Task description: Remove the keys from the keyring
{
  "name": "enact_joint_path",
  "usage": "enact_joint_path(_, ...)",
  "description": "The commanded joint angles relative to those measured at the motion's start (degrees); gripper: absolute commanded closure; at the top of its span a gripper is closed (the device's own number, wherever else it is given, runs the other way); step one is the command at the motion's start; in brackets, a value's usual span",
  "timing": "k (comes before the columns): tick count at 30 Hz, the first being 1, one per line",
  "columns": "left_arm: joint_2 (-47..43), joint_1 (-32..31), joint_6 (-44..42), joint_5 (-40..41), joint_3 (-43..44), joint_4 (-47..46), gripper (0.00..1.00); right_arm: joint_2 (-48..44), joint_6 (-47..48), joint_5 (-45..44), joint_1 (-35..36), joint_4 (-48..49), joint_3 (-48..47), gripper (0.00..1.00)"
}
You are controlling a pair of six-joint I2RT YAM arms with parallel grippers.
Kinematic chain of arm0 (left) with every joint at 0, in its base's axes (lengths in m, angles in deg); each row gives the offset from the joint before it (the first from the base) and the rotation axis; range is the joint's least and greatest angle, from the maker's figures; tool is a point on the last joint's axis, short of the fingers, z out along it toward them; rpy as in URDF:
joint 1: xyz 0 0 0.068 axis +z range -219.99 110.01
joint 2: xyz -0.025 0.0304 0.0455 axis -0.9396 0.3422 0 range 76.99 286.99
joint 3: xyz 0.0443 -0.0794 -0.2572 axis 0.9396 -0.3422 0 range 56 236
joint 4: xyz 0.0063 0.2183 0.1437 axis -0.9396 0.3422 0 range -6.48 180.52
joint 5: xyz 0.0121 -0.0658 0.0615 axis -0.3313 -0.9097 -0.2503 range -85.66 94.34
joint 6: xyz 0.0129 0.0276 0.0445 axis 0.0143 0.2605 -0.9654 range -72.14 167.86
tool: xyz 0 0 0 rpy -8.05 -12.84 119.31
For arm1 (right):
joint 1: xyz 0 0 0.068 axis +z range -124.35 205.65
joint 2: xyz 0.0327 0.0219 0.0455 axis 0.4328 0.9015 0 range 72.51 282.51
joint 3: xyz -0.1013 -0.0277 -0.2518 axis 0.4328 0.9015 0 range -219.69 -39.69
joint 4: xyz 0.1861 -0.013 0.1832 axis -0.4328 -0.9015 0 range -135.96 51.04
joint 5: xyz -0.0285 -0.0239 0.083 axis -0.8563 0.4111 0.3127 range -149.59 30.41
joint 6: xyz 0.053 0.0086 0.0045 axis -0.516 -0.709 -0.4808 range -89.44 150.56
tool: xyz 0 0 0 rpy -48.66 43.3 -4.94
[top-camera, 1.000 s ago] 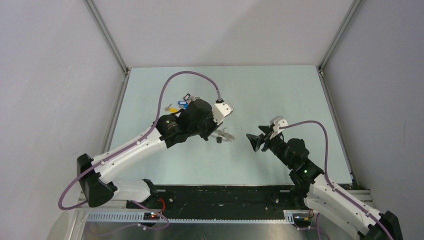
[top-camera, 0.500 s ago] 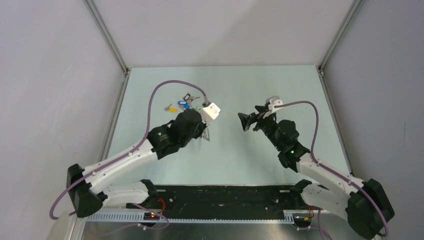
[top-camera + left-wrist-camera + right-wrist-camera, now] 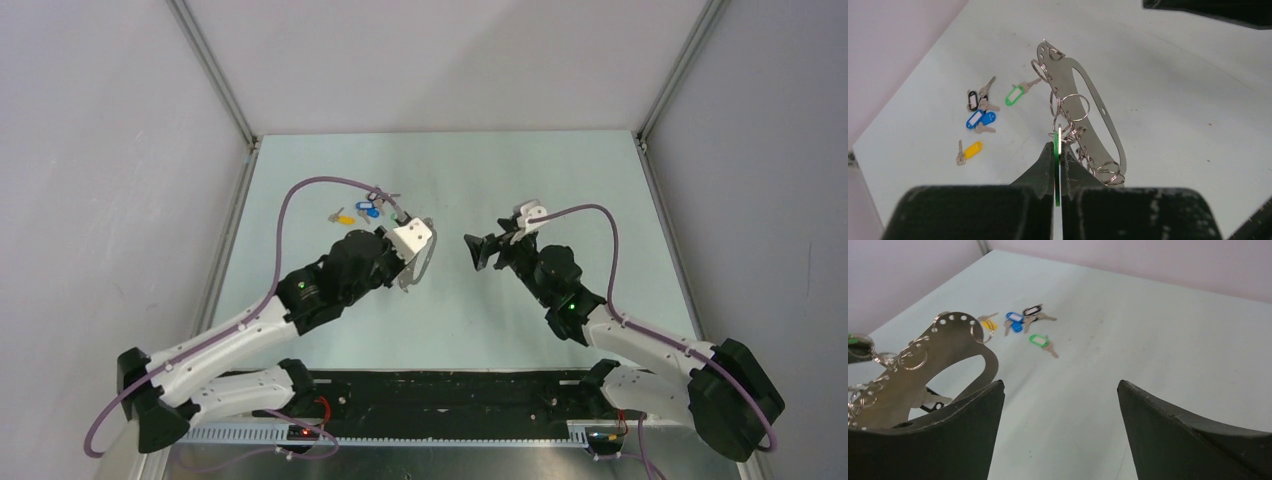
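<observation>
My left gripper (image 3: pixel 1058 145) is shut on a green key tag (image 3: pixel 1056 165), seen edge-on between its fingers. The keyring (image 3: pixel 1098 112), a flat grey metal oval strap with several small split rings along one edge, hangs from that tag above the table. It also shows in the top view (image 3: pixel 424 258) and the right wrist view (image 3: pixel 955 347). My right gripper (image 3: pixel 1060 382) is open and empty, just right of the keyring (image 3: pixel 478 250). Loose keys (image 3: pixel 983 112) with black, blue, green and yellow tags lie on the table behind the left gripper (image 3: pixel 365 210).
The pale green table (image 3: pixel 540 180) has metal frame rails at its left (image 3: pixel 232 210) and right edges. The left arm's purple cable (image 3: pixel 300 190) arcs over the loose keys. A loose green-tagged key (image 3: pixel 1040 341) lies nearest the right gripper.
My left gripper has drawn back to the left, carrying the keyring with it. My right gripper has moved up and left, closer to the keyring, still open.
</observation>
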Motion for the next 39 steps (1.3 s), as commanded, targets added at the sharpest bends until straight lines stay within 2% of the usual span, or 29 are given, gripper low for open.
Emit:
enact_joint_path(1, -5.4, 0.0, -5.2, -8.6, -1.5, -3.2, 1.00, -2.1, 4.9, 7.1, 1.6, 1.9, 2.3, 0.15)
enact_joint_path(4, -5.8, -0.6, -6.7, -13.0, -2.1, -3.0, 1.00, -3.1, 8.6, 9.1, 3.1, 5.8, 4.7, 0.18)
enact_joint_path(8, -4.7, -1.2, -8.6, -18.8, -2.1, -2.3, 1.00, -4.5, 11.3, 12.5, 5.7, 6.4, 5.9, 0.24)
enact_joint_path(12, -2.8, -1.6, -9.6, -22.1, -1.8, -1.6, 1.00, -3.8, 15.0, 18.9, 6.3, 7.0, 6.0, 0.39)
enact_joint_path(14, -1.7, -1.9, -9.7, -22.2, -1.5, -1.3, 1.00, -2.9, 16.3, 22.8, 6.4, 8.2, 6.2, 0.43)
enact_joint_path(22, 0.0, -3.2, -9.9, -23.1, 0.0, 0.1, 1.00, -2.9, 16.2, 30.2, 6.5, 10.0, 6.8, 0.49)
enact_joint_path(28, -1.2, -3.2, -10.1, -20.6, -0.3, 0.2, 1.00, -2.4, 17.7, 35.3, 6.6, 9.9, 6.9, 0.54)
enact_joint_path(35, -2.0, -3.2, -10.3, -21.1, -0.2, 0.2, 1.00, -1.7, 18.0, 37.7, 6.8, 10.7, 6.9, 0.56)
enact_joint_path(39, -2.3, -3.2, -10.4, -22.7, -0.1, 0.2, 1.00, 0.7, 18.0, 39.1, 7.1, 12.9, 6.8, 0.61)
